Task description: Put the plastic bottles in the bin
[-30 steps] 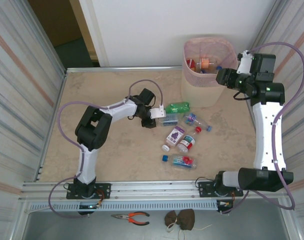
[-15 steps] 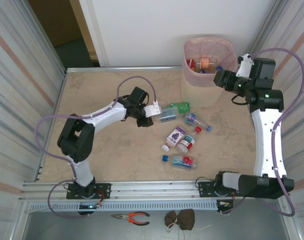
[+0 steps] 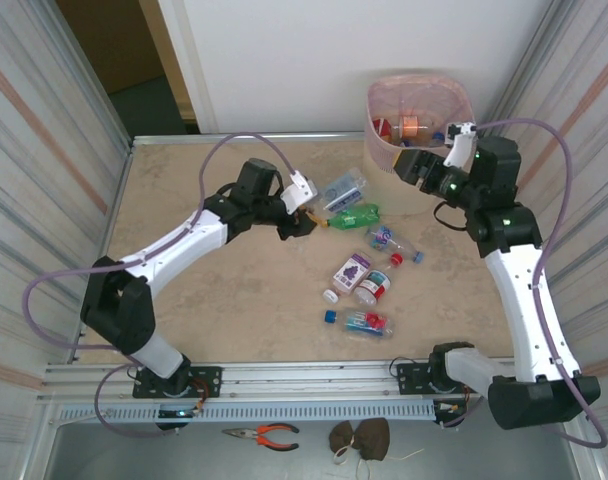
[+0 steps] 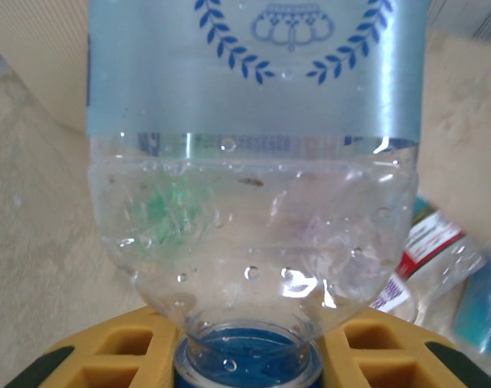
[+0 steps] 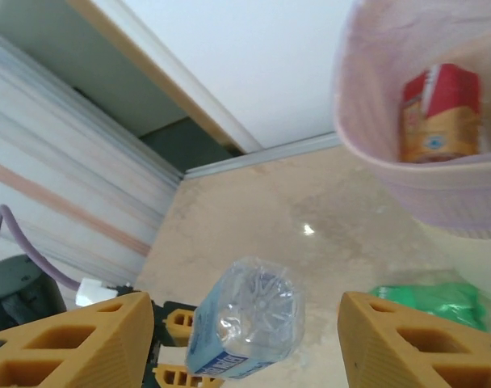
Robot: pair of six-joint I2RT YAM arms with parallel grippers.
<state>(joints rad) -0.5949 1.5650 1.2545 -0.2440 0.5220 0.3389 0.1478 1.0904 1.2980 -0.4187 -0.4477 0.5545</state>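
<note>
Plastic bottles: one clear blue-label bottle (image 3: pixel 344 187) is held off the table (image 3: pixel 214 290). The yellow fingers (image 4: pixel 120 349) of the left gripper (image 3: pixel 322 206) are clamped on its blue cap (image 4: pixel 247 365), and its base points toward the bin (image 3: pixel 424 85). In the left wrist view the label is cut off at the top edge, droplets sit on the inner wall, and whatever lies behind is a blur.

Several more bottles lie in a loose cluster right of centre, among them a green bottle (image 3: pixel 354 214), a purple-label bottle (image 3: pixel 351 270) and a red-label bottle (image 3: pixel 374 286).

The bin stands at the far right of the table, its near rim partly hidden by the right arm. An orange-label bottle (image 3: pixel 409 127) shows inside; the rest of the contents are hard to make out.

The right gripper (image 3: pixel 404 163) hovers just before the bin's near rim. Its fingers (image 5: pixel 76 339) are partly open with nothing between them.

Orange-handled pliers (image 3: pixel 264 433) lie on the ledge below the table.
</note>
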